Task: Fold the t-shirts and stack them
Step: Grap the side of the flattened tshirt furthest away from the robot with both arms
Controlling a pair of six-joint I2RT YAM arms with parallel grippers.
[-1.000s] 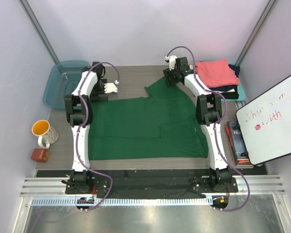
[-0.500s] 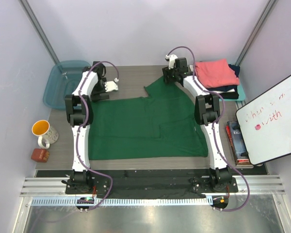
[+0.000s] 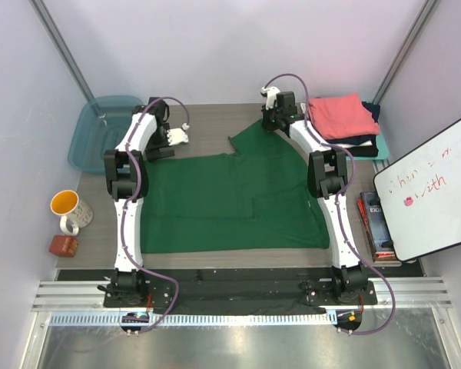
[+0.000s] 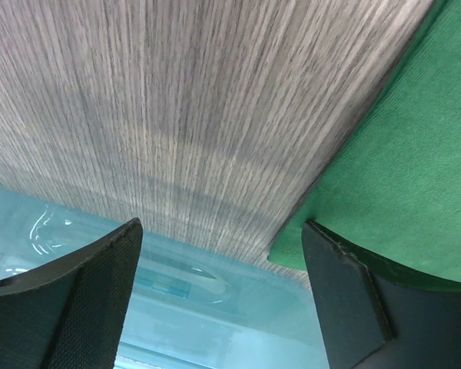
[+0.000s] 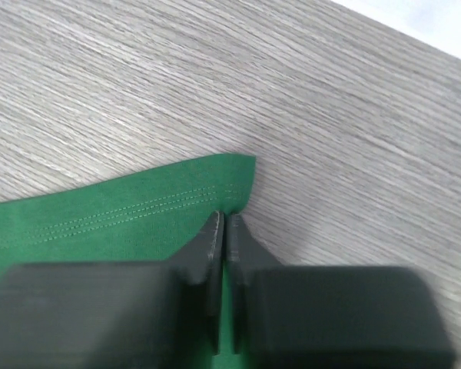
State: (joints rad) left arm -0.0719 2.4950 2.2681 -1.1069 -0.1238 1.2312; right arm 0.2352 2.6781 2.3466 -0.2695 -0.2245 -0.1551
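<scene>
Green tee lies spread flat mid-frame in the top view, with the folded stack upper right, so I'd say we're at the grab-the-corners stage of the fold.

Left wrist view: left hand is wide open and holding nothing. It hovers over bare worktop, with the shirt's corner at right and the teal tub along the bottom.

Right wrist view: right hand is pinched onto the hem corner.

My guess for next: left has to drop and clamp its corner before any lift.
</scene>
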